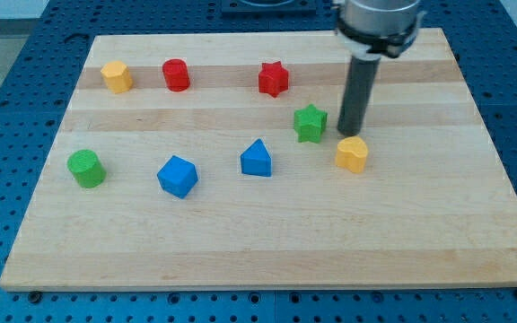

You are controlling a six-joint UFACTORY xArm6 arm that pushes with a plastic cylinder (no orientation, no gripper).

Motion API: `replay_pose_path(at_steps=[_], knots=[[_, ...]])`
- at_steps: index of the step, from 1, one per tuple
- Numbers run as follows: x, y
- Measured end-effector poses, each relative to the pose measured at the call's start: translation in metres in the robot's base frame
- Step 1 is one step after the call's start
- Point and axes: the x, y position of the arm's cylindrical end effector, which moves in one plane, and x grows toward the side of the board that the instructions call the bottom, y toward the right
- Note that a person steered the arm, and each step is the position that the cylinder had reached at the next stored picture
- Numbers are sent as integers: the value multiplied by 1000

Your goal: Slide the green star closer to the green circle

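Green star sits just left of my tip, far from green circle; my gripper shows.

A pale wooden board of glued strips, grain running across the view, fills most of the frame. It lies on a blue perforated table top with regular rows of small holes, visible on all sides. The lighting is even, casting soft shadows.
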Motion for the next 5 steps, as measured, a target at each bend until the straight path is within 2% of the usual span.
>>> replay_pose_path(at_steps=[1,2,3,4,5], knots=[[1,-64],[0,-69],[-21,-35],[-40,-40],[-19,-105]])
